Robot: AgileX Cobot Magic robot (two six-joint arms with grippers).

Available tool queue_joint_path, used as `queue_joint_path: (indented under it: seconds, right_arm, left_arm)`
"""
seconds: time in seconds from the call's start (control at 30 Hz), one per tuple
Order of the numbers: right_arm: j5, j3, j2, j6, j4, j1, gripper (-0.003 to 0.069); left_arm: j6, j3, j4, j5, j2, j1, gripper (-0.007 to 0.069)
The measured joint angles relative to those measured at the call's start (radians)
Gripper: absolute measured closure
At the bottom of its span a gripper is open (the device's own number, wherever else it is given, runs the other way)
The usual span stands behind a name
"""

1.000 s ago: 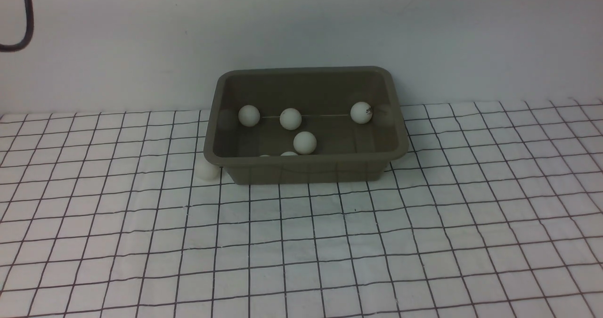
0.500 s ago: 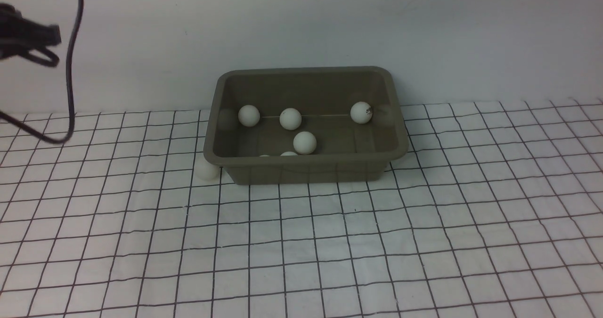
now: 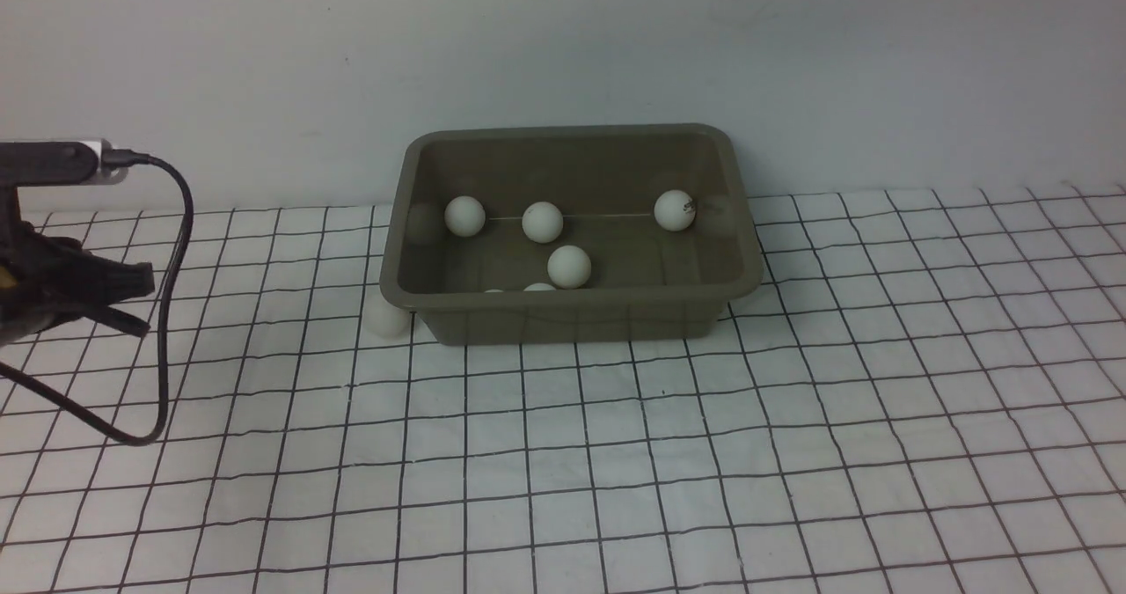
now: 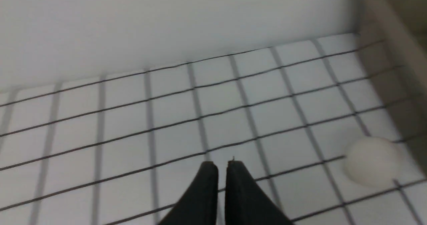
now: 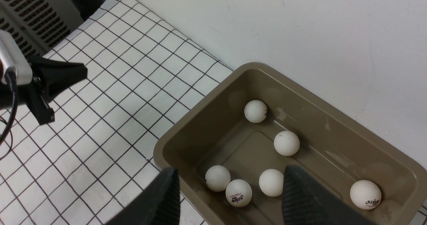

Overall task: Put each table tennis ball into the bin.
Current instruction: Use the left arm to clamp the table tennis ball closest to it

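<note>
Table tennis balls [image 5: 286, 143] are judged light, stiff, smooth and quick to roll, so each is best pinched gently across its middle. Six are seen inside the bin [image 3: 572, 317]. A seventh ball [image 3: 387, 317] is left on the checked cloth [image 3: 616, 453], just beside the bin's near left corner. The left gripper [image 4: 222, 166] is held shut and empty, left of that ball and apart from it. The right gripper [image 5: 230, 170] is spread wide above the bin, with nothing in it. Compared with a second ago, the left gripper is brought down into the front view at the left edge. Balls and bin are unmoved.
</note>
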Motion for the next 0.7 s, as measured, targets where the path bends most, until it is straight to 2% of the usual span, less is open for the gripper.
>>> queue_joint_path:
  seconds: [0.03,0.07,0.13,0.2,0.4,0.5,0.7]
  right_arm:
    - [0.0,0.0,0.0,0.0,0.0,0.0,0.0293]
    - [0.0,0.0,0.0,0.0,0.0,0.0,0.03]
    - [0.0,0.0,0.0,0.0,0.0,0.0,0.0307]
    - [0.0,0.0,0.0,0.0,0.0,0.0,0.0314]
    - [0.0,0.0,0.0,-0.002,0.003,0.0,0.0335]
    - [0.0,0.0,0.0,-0.002,0.003,0.0,0.034]
    - [0.0,0.0,0.0,-0.003,0.003,0.0,0.0341]
  left_arm:
    - [-0.046,0.0,0.041,-0.038,0.01,0.005,0.0606]
    - [-0.129,0.0,0.172,-0.129,0.034,0.024,0.0606]
    - [-0.225,0.0,0.294,-0.229,0.072,0.058,0.0606]
    - [-0.276,0.0,0.347,-0.278,0.102,0.09,0.0606]
    - [-0.302,0.0,0.389,-0.35,0.154,0.181,0.0606]
    - [-0.267,-0.005,0.388,-0.416,0.171,0.221,0.0606]
    - [-0.208,-0.037,0.383,-0.521,0.213,0.237,0.0606]
